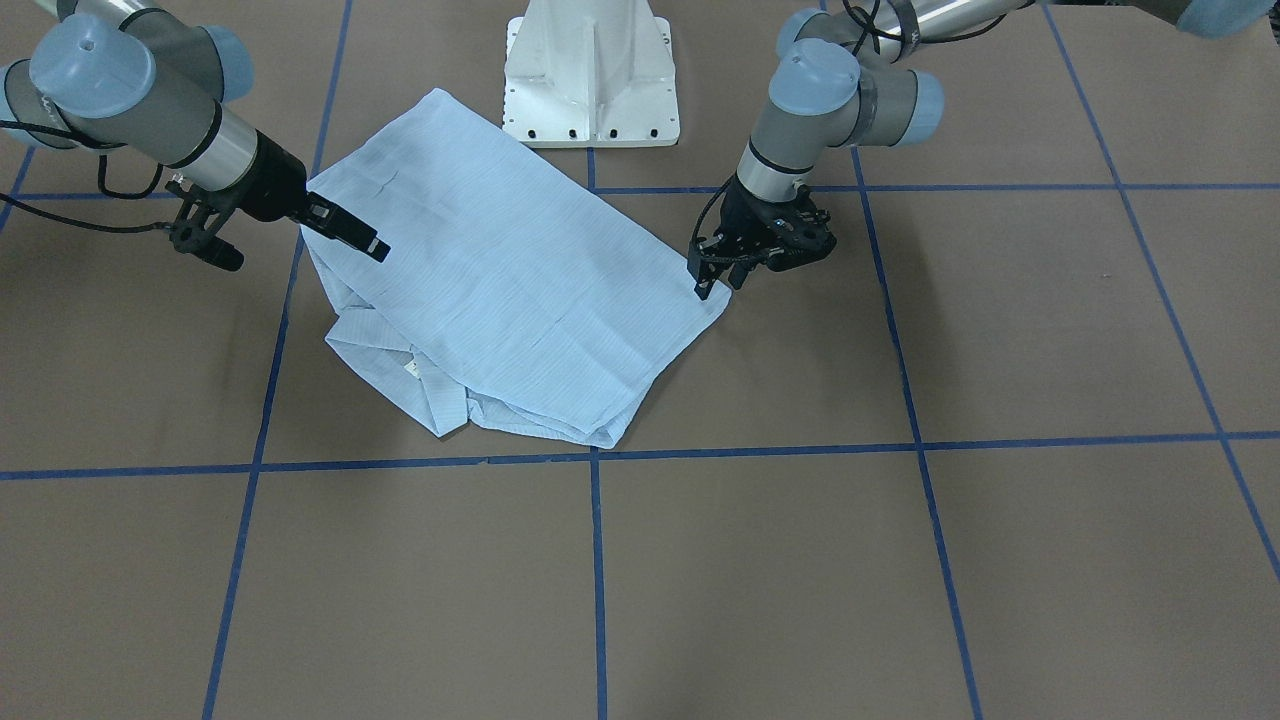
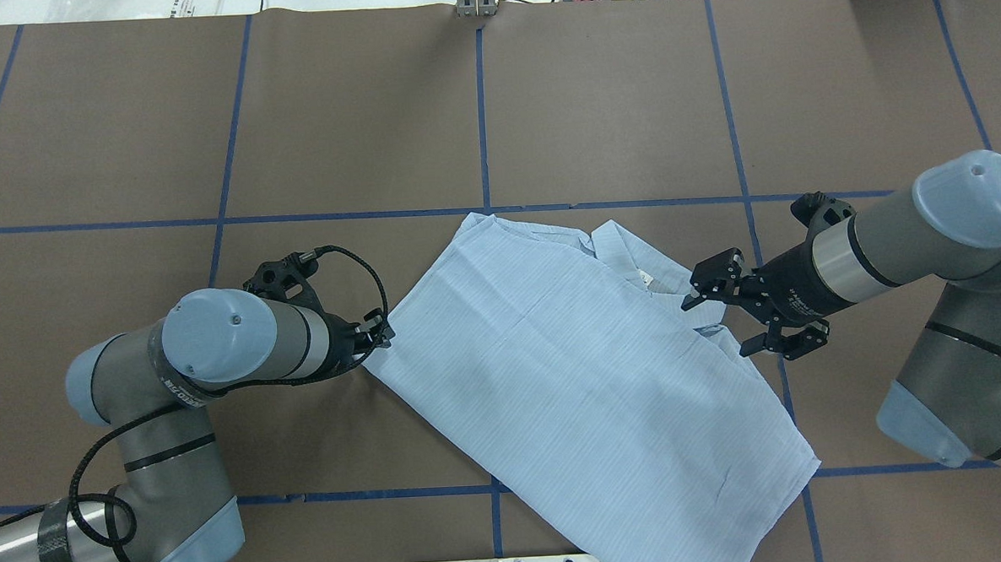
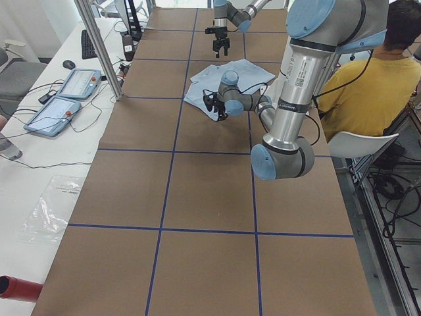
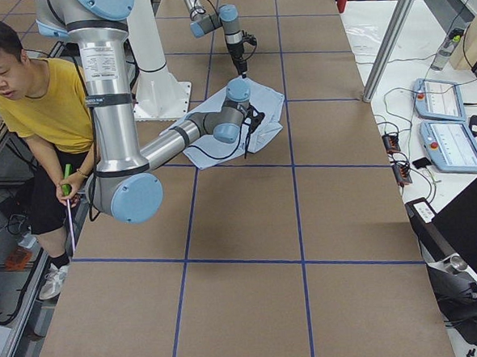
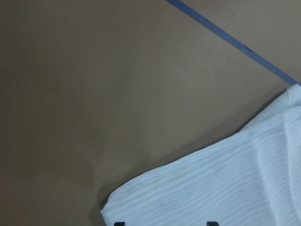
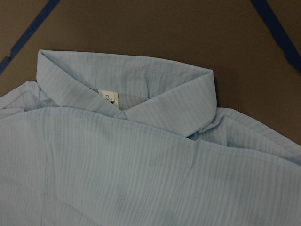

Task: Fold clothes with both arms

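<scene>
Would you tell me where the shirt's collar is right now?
In the overhead view, the collar lies on the shirt's far right edge, just beside the right gripper.

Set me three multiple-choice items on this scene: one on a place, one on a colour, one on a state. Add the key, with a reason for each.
1. The collar of the shirt lies nearest to:
A. the left gripper
B. the right gripper
C. the far edge of the table

2. The tape lines on the table are:
A. red
B. blue
C. yellow

3. The right gripper's jaws stand:
A. open
B. shut on the collar
C. shut on a cuff

Key:
1 B: the collar lies just in front of the right gripper, across the shirt from the left gripper.
2 B: the grid shows blue against the brown top.
3 A: the overhead view shows them well apart above the cloth.
</scene>
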Robot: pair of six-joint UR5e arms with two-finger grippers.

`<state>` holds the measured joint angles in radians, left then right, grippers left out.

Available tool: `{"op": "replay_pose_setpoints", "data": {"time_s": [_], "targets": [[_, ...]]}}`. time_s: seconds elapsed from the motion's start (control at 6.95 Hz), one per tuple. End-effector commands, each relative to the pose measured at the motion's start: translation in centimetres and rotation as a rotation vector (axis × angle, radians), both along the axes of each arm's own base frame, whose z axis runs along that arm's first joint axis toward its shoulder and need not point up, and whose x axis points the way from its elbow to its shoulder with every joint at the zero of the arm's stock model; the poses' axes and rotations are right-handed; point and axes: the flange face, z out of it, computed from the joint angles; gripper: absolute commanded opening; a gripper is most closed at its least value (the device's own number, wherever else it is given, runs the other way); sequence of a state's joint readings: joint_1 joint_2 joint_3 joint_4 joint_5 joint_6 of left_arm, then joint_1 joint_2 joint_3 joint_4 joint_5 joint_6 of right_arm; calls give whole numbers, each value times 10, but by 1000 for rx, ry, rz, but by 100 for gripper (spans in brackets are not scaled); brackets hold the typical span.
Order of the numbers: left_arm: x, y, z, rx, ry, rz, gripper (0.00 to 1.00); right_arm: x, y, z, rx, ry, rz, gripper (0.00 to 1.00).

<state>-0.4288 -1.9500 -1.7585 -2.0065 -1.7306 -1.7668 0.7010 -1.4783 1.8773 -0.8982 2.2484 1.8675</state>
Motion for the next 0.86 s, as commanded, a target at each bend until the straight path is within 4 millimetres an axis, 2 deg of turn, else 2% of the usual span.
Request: {"op": "replay_pose_setpoints", "data": {"time_s": [0.0, 0.14, 0.29, 0.43, 0.58, 0.72], "targets": [[2, 0, 3, -4, -6, 2, 57, 7, -12, 8, 11, 14, 23, 100], [1, 0, 3, -4, -4, 3, 44, 7, -13, 6, 17, 12, 27, 100], [2, 1, 10, -10, -16, 6, 25, 8, -18, 1, 26, 8, 42, 100], [1, 0, 14, -12, -24, 5, 0, 9, -22, -3, 32, 2, 52, 100], [3, -2, 19, -13, -34, 5, 0, 6, -27, -17, 50, -17, 57, 100], [-4, -16, 19, 56, -53, 24, 0, 3, -29, -23, 56, -24, 57, 100]]}}
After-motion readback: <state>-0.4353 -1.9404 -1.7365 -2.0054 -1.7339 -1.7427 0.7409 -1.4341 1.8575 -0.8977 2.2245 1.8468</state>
